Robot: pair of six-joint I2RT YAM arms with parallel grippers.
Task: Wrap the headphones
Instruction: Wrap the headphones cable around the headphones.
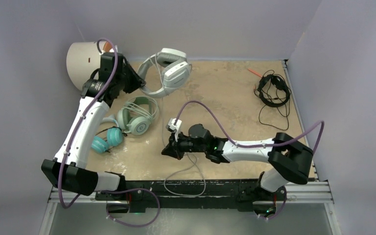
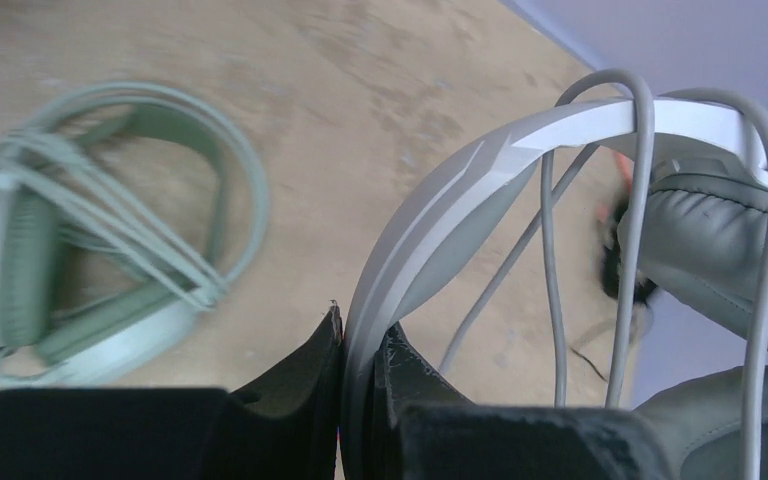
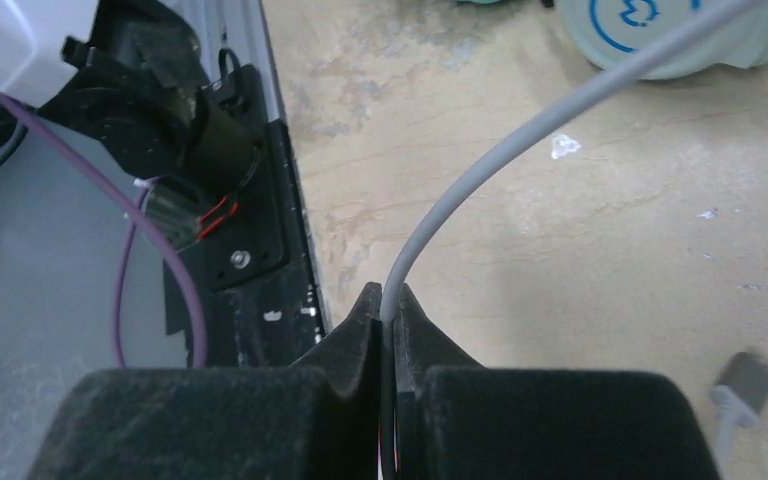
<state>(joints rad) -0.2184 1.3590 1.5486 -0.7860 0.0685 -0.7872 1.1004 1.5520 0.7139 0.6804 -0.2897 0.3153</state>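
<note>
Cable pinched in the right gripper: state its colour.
The cable in the right gripper is light grey, clearest in the right wrist view.

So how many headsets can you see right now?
4. White-and-grey headset at the back, band pinched in the left hand; mint-green headset centre-left; teal headset front-left; black headset far right. None seems hidden.

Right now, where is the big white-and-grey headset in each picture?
Top view: white-and-grey headset, back left of centre, by the left gripper.
Left wrist: its white band arches up from the gripper, right half.
Right wrist: not in it; right gripper pinches a grey cable.
Shared landmark: mint-green headset, left in left wrist, top right in right wrist.
</note>
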